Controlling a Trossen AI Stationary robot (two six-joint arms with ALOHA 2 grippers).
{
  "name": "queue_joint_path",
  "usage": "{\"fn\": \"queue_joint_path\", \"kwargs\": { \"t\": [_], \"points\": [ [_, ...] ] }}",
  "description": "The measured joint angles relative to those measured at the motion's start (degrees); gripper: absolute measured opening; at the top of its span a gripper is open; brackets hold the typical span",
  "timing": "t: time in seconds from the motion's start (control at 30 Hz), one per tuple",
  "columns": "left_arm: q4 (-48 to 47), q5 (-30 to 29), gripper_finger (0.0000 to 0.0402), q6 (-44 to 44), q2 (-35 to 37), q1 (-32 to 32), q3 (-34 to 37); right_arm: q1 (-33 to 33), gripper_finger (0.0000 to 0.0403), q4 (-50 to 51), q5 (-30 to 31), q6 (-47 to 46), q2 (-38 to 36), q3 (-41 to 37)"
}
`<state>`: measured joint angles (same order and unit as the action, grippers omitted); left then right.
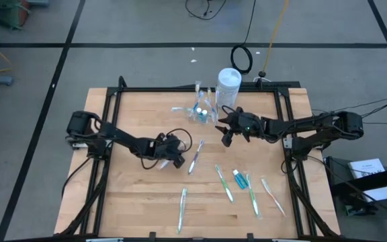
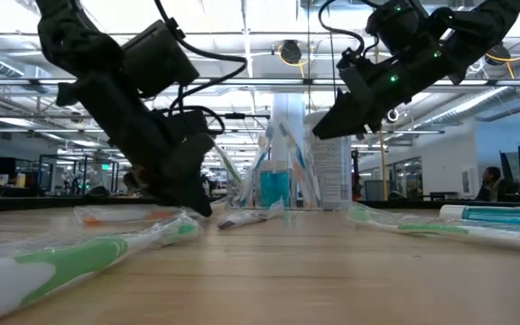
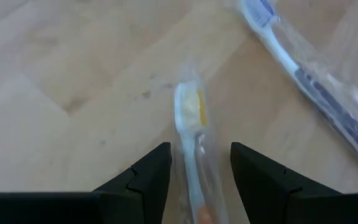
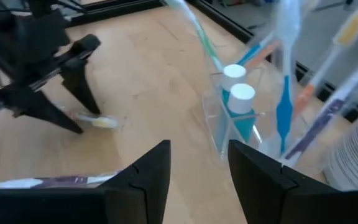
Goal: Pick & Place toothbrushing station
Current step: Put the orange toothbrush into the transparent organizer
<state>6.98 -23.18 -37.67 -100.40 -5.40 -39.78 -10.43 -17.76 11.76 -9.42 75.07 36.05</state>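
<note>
Toothbrush, slim, white with a yellow-orange patch, in clear wrap (image 3: 190, 134), lies flat on the pale wooden table (image 1: 140, 195), just left of frame centre in the high view. Left gripper (image 3: 199, 168) is down at the table with its two dark fingers spread either side of this brush's handle; jaws open, not clamped on it.

Right gripper (image 1: 226, 136) hovers right of centre, above the table, jaws open and empty. Just left of it in the high view stands the small clear plastic cup (image 4: 241, 127), upper centre of the frame, holding upright pastel toothbrushes and two white-capped blue tubes (image 4: 240, 112). Tall white cylindrical canister (image 1: 228, 84) stands just beside the cup.

A purple-and-white wrapped toothbrush (image 1: 195, 156) lies right of the left gripper. More wrapped green toothbrushes (image 1: 224, 183) and a loose blue tube (image 1: 237, 179) lie scattered at lower centre and lower right.
</note>
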Motion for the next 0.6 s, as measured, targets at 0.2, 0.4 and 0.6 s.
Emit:
{"fn": "queue_joint_path", "kwargs": {
  "t": [0.2, 0.4, 0.6],
  "points": [
    [0.08, -0.09, 0.0175, 2.19, -0.68, 0.34, -0.12, 0.54, 0.0155, 0.11, 0.06, 1.87, 0.0, 0.0],
    [-1.13, -0.99, 0.0128, 2.51, -0.7, 0.34, -0.07, 0.58, 0.0155, 0.08, 0.05, 0.52, 0.0, 0.0],
    [-0.99, -1.09, 0.0082, 2.72, -0.76, 0.4, -0.03, 1.65, 0.0155, 0.11, 0.08, 0.52, 0.0, 0.0]
  ]
}}
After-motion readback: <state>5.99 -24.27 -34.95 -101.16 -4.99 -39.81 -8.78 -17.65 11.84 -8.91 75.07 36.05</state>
